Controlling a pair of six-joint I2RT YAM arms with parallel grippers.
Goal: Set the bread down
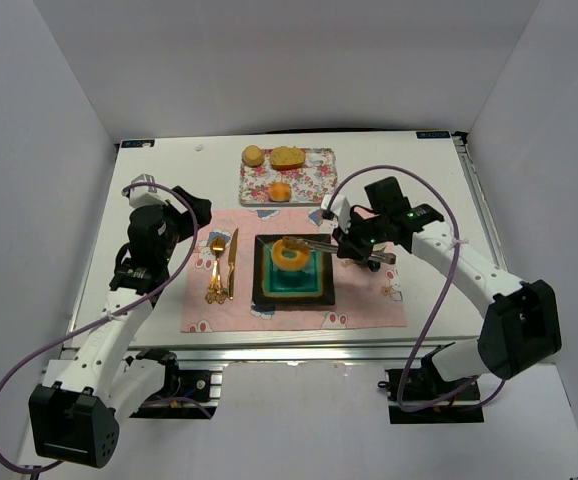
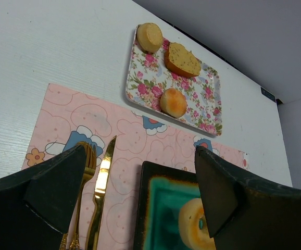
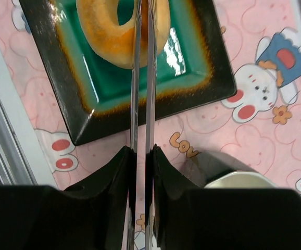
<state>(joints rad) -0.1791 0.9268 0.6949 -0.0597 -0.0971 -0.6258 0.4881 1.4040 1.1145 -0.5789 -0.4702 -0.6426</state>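
Nearest the bottom of the top view, a pink placemat (image 1: 369, 300) lies on the white table (image 1: 149, 170). At its centre is a square black-rimmed plate (image 1: 294, 303) with a teal well. The ring-shaped bread (image 1: 291, 255) is just above that well, toward its upper part. Reaching in from the right of the frame, the right gripper (image 3: 141, 156) is clenched on a pair of metal tongs (image 1: 319, 245), its fingers squeezing the two blades nearly together. In the right wrist view the blades run up across the right side of the ring and leave the top of the frame, so whether their tips pinch the bread cannot be told. Left of the plate, a gold fork (image 1: 215, 270) and a gold knife (image 1: 232, 262) lie side by side on the placemat. At the upper left of the placemat the left gripper (image 2: 140, 156) hangs released, its dark fingers (image 2: 51, 192) spread wide with nothing between them. Farthest back, at upper centre just beyond the placemat's far edge, a floral tray (image 1: 314, 185) holds a round roll (image 1: 253, 155), a seeded slice (image 1: 288, 157) and a small bun (image 1: 280, 192).
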